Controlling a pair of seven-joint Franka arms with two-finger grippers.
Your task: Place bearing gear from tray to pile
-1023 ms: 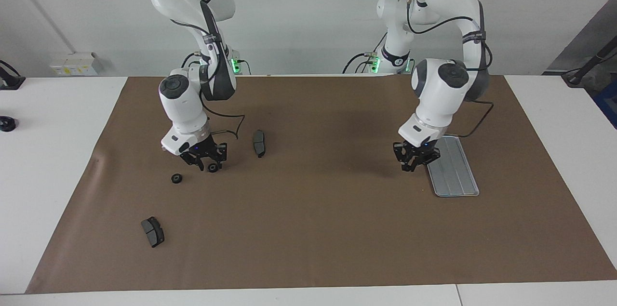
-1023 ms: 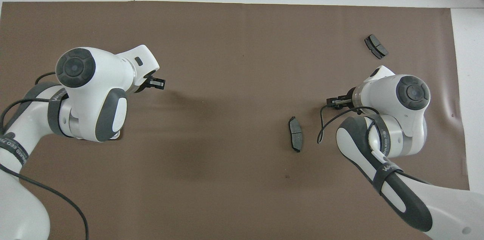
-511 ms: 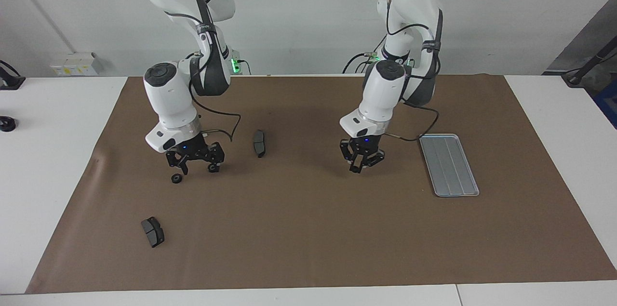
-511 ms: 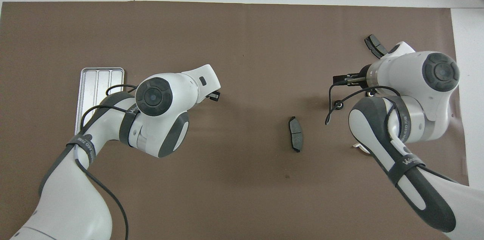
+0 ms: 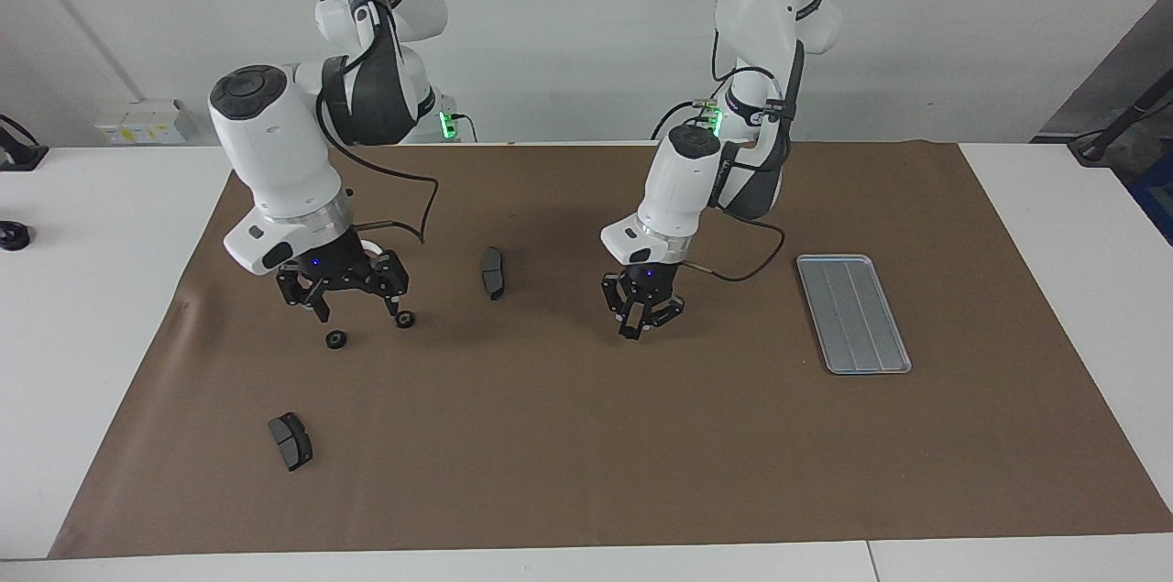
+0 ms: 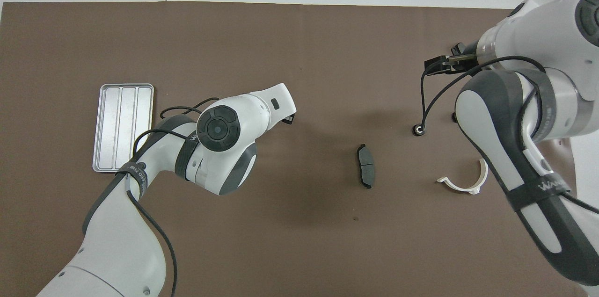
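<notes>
The silver tray (image 5: 852,312) lies bare on the mat at the left arm's end, also in the overhead view (image 6: 122,133). Two small black bearing gears (image 5: 336,340) (image 5: 404,319) lie on the mat in the pile; one shows from above (image 6: 416,130). My right gripper (image 5: 357,312) hangs open and empty high above them (image 6: 435,64). My left gripper (image 5: 639,323) is low over the middle of the mat, its fingers closed on something that I cannot see. The pile's brake pads (image 5: 492,272) (image 5: 290,441) and white half-ring bracket (image 6: 463,184) lie around the gears.
A brown mat (image 5: 586,454) covers the table. The brake pad nearer the middle (image 6: 366,171) lies between the two grippers. The right arm's cable (image 6: 428,100) dangles over the gears.
My left gripper moved from the tray's edge to over the middle of the mat. My right gripper let go of a gear, rose and swung toward its own end of the table.
</notes>
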